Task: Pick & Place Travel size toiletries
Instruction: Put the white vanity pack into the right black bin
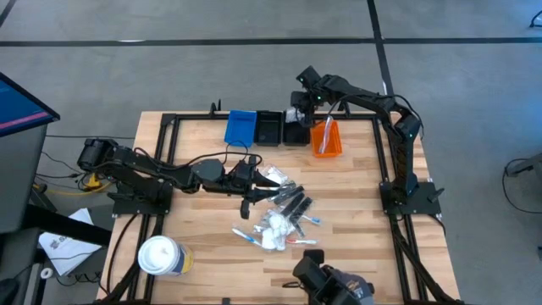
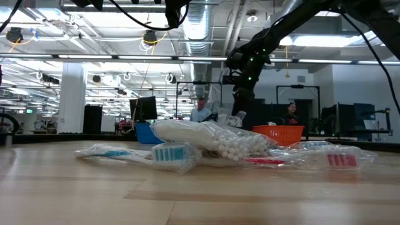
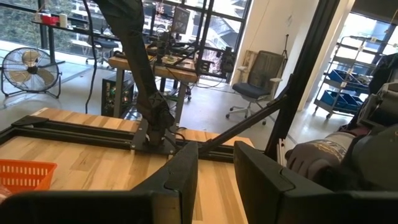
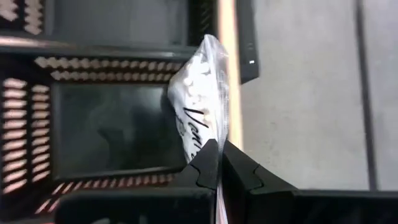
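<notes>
sachet (image 4: 198,109) hangs pinched in my right tool (image 4: 217,163), fingers clamped fully on its edge, long axis trailing straight out from the tips, right above the black bin (image 4: 112,127) at the surface's far edge. my left tool (image 1: 246,206), part open and empty, waits beside the pile of toiletries (image 1: 279,222).

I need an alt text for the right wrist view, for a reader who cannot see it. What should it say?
The right gripper is shut on a clear plastic sachet of small white pieces with dark handwriting, holding it above a black slotted bin. Beside the bin runs the pale wooden table edge, then grey floor.
</notes>
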Tool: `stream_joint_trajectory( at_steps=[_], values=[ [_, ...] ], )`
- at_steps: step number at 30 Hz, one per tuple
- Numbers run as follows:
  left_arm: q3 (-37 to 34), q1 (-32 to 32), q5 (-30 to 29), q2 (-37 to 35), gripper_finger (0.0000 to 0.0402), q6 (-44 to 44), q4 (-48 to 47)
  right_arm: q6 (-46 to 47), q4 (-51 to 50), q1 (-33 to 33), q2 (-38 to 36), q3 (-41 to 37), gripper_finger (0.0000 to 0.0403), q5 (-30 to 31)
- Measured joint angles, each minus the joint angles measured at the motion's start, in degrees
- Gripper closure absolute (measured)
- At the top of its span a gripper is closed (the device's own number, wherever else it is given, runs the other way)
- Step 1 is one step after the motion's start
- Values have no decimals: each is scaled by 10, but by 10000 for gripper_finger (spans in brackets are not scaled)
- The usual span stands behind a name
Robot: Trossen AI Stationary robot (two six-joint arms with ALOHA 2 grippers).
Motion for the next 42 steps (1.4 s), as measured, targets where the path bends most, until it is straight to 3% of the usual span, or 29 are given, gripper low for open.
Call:
stream_joint_trajectory(
  at_steps=[10, 14, 19, 29, 42],
  values=[
    [0, 0, -1, 0, 306, 0, 0, -5, -21, 1, 0, 0, 403, 3],
    [0, 0, -1, 0, 306, 0, 0, -5, -68, -4, 0, 0, 403, -36],
    [0, 0, 0, 0, 306, 0, 0, 3, -72, -13, 26, -3, 403, -37],
    [0, 1, 2, 0, 306, 2, -1, -7, -24, -1, 51, 5, 401, 44],
    [0, 1, 1, 0, 306, 2, -2, -12, 0, 0, 51, 6, 325, 55]
  ],
)
